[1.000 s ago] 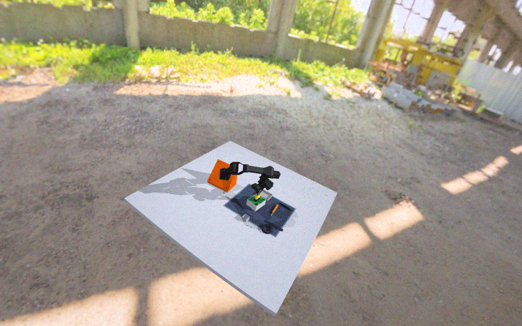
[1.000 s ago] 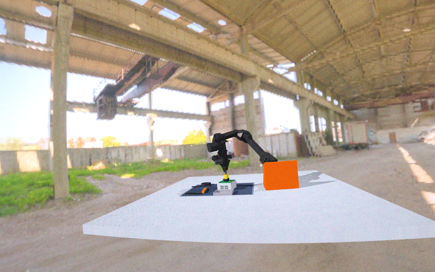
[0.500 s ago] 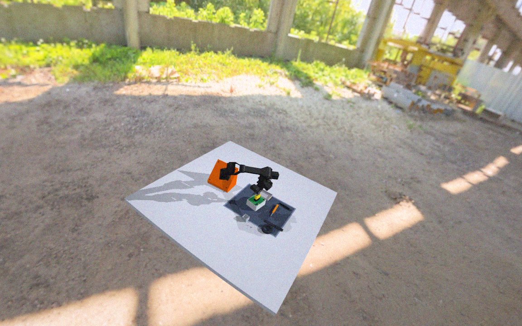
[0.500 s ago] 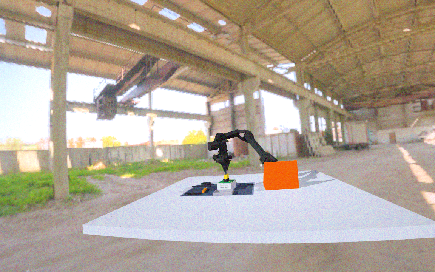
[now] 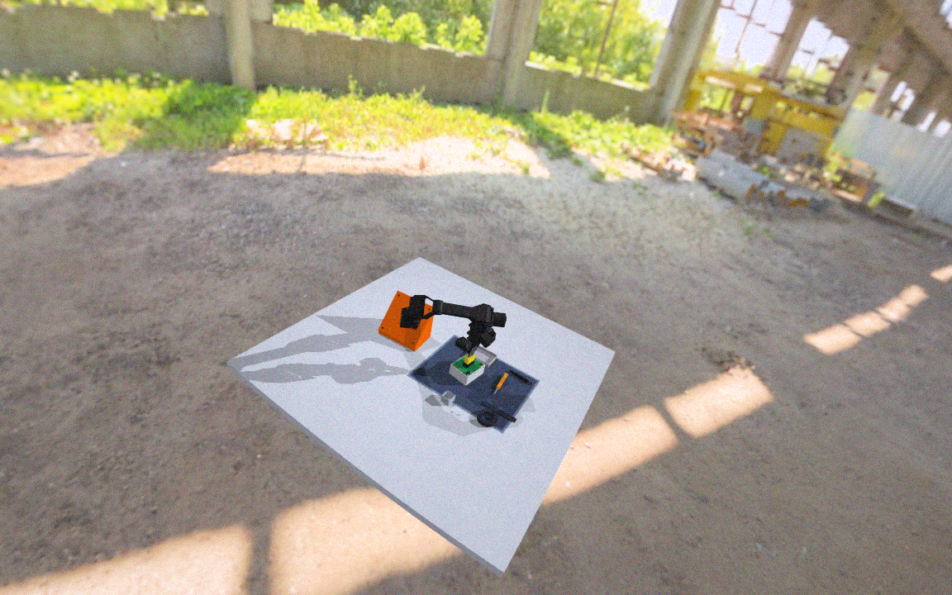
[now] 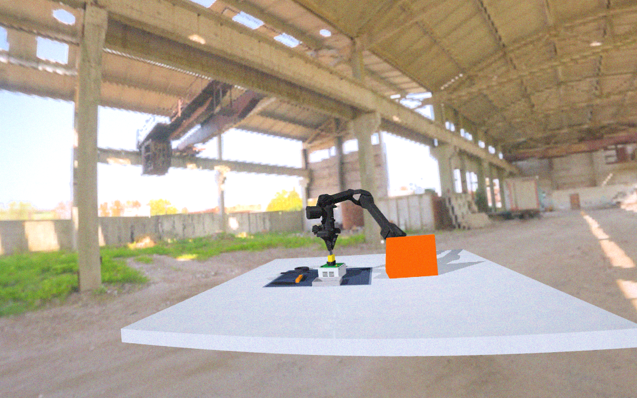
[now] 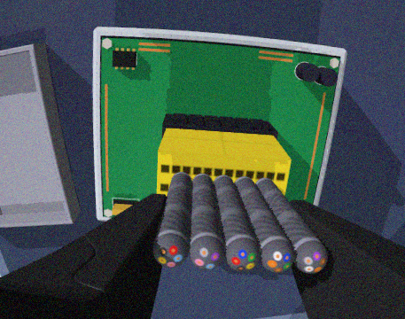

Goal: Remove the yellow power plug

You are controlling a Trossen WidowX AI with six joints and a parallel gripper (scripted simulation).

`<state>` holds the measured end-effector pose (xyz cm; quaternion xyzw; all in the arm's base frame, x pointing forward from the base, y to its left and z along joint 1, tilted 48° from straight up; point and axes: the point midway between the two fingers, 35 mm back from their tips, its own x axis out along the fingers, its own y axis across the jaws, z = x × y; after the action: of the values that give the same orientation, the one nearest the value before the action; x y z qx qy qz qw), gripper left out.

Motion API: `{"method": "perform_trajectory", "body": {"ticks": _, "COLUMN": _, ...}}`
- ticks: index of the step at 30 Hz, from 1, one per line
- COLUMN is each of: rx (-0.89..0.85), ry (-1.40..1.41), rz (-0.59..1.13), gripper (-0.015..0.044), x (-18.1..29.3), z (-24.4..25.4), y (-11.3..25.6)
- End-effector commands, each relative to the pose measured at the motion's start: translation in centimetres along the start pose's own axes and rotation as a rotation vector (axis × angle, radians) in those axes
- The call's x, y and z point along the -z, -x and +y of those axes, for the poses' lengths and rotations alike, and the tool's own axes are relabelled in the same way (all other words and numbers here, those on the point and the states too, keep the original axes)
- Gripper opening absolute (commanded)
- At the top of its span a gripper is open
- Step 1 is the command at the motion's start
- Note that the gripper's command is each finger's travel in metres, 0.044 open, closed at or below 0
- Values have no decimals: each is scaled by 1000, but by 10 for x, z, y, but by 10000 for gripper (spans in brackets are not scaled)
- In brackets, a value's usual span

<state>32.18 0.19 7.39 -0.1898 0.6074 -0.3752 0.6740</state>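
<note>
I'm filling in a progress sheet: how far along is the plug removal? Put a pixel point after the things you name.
The fingers are around the yellow plug (image 5: 468, 359) (image 6: 331, 257) (image 7: 224, 148), so reaching it looks done. In hand, apparently: working it loose, since it sits at its black socket (image 7: 220, 123). Left: placing it in the grey tray (image 5: 495, 361) (image 6: 327, 282) (image 7: 56, 133), releasing, moving clear.

Lower face of yellow plug (image 5: 469, 359) (image 6: 330, 258) (image 7: 224, 148) hidden behind grey cables (image 7: 242, 226) in wrist view; grey tray (image 5: 485, 356) (image 6: 327, 282) (image 7: 25, 133) cut off by same picture's left edge; plug's pins too small to tell from above.
</note>
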Motion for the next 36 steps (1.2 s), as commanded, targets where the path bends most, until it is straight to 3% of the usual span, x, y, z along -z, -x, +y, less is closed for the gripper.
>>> {"method": "perform_trajectory", "body": {"ticks": 1, "rx": 2, "ry": -12, "rz": -5, "gripper": 236, "x": -3, "z": -2, "y": -3}}
{"method": "perform_trajectory", "body": {"ticks": 19, "rx": 3, "ry": -12, "rz": -5, "gripper": 250, "x": -3, "z": -2, "y": -19}}
{"method": "perform_trajectory", "body": {"ticks": 28, "rx": 3, "ry": -12, "rz": -5, "gripper": 14, "x": -3, "z": -2, "y": -19}}
{"method": "perform_trajectory", "body": {"ticks": 36, "rx": 3, "ry": -12, "rz": -5, "gripper": 0, "x": -3, "z": -2, "y": -19}}
